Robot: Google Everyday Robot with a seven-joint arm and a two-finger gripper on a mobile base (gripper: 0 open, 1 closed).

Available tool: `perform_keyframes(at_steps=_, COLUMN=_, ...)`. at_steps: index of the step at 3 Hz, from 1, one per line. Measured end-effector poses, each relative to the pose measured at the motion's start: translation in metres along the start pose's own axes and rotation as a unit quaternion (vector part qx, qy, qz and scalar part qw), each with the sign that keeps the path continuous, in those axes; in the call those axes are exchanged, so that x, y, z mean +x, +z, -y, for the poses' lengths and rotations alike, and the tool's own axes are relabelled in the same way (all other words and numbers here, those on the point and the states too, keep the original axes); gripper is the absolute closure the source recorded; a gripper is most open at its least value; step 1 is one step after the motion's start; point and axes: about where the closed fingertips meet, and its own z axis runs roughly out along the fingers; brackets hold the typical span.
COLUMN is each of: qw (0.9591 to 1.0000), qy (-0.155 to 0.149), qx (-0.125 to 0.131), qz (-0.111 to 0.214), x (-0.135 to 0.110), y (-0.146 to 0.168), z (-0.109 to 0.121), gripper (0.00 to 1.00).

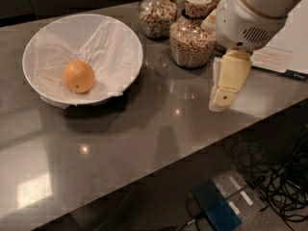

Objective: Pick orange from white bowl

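Note:
The orange (78,76) lies in the white bowl (72,16), left of the bowl's middle, on crumpled white paper. The bowl stands at the back left of the grey counter (144,129). My gripper (220,102) hangs from the white arm at the right, pointing down over the counter. It is well to the right of the bowl, just in front of the glass jars, and nothing shows in it.
Three glass cereal jars (192,35) (157,14) stand at the back, right of the bowl. A white printed sheet (281,54) stands at the far right. The counter's front edge runs diagonally; below it lie cables (279,182) and a blue box (216,208).

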Motion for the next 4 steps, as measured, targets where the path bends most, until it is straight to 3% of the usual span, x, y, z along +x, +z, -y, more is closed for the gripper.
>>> perform_keyframes(at_steps=1, qw=1.0, qy=0.0, qx=0.0, qz=0.0, x=0.0, y=0.0, z=0.0, gripper=0.0)
perform_keyframes(at_steps=2, qw=0.999, qy=-0.006, qx=-0.004, qz=0.045, x=-0.027, y=0.017, z=0.013, gripper=0.0)
perform_keyframes(at_steps=4, qw=0.9903, qy=-0.057, qx=-0.002, qz=0.127, x=-0.109, y=0.029, z=0.042, gripper=0.0)
